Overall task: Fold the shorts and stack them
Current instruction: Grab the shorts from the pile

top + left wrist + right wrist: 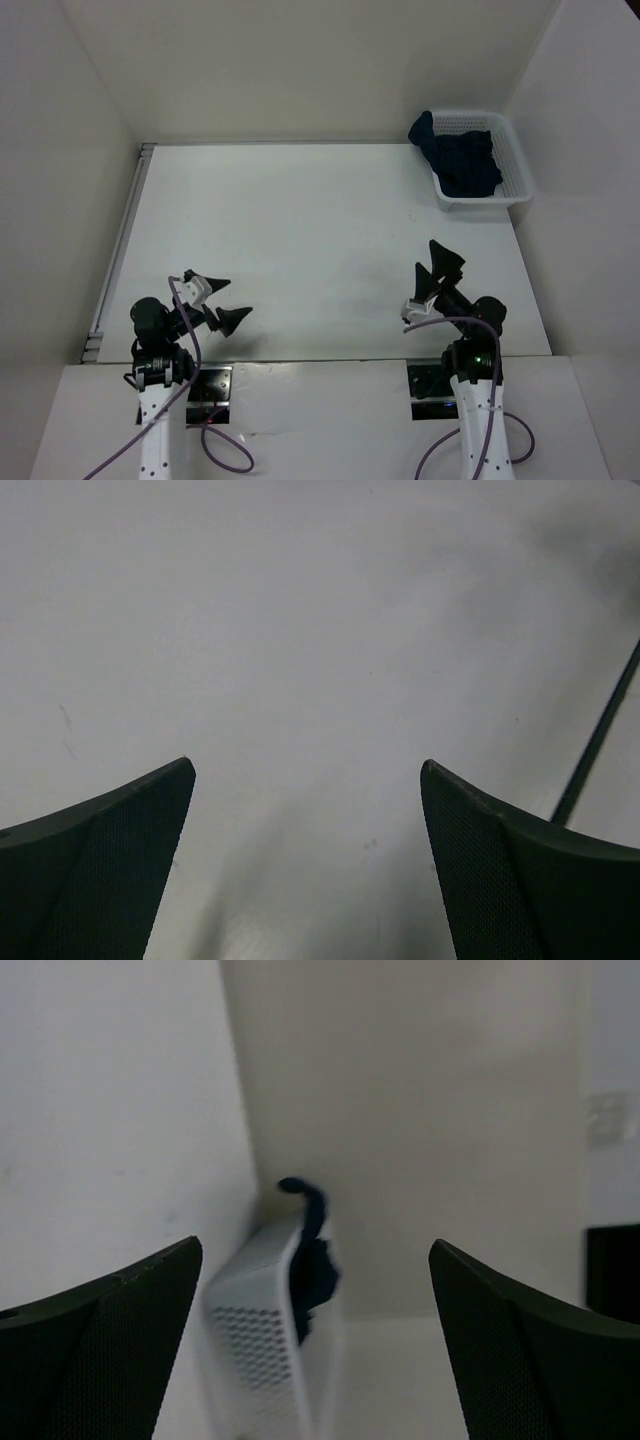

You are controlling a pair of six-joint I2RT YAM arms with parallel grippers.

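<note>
A: Where are the shorts (465, 160)?
B: Bunched in the white basket (517, 165), well ahead of the right gripper (425, 253).
A: And the jaws?
B: Spread wide, empty. The left gripper (228, 300) too, farther off.

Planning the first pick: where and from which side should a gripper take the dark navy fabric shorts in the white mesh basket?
Probably the fold of the dark navy fabric shorts draped over the white mesh basket's far-left corner, coming from above and the left: it rises clear of the walls.
</note>
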